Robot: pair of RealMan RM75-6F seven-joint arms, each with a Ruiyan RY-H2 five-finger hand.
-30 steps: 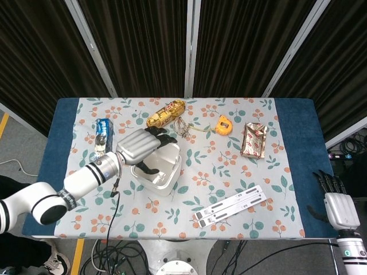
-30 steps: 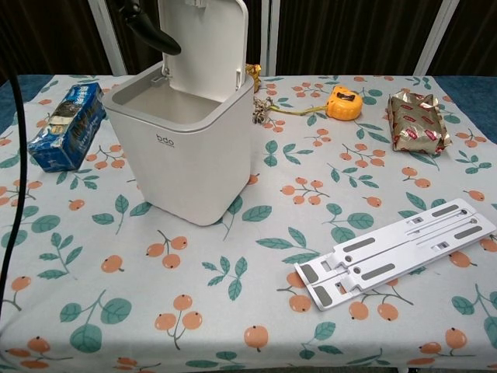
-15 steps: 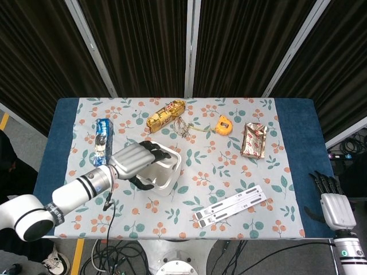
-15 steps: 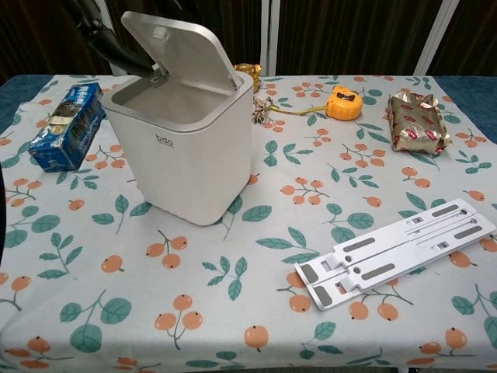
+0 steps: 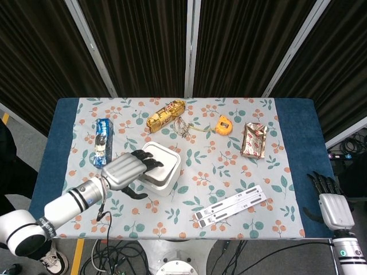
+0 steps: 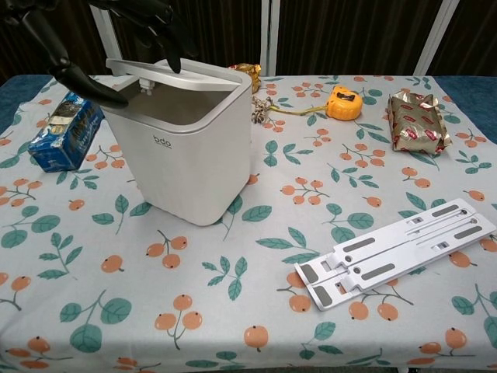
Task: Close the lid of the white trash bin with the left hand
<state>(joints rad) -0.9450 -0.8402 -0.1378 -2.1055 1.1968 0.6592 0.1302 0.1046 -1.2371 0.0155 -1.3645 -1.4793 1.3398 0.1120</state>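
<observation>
Down has come the lid [image 5: 160,163], from tilted open to nearly flat on the white trash bin [image 6: 190,151].

Fingers spread, the left hand [image 5: 127,169] rests on the lid's left side; the bin stands left of centre on the tabletop [image 6: 233,311], a blue snack pack [image 6: 68,128] just left of it. Off the near right corner, the right hand [image 5: 332,203] hangs open-fingered, holding nothing.
</observation>
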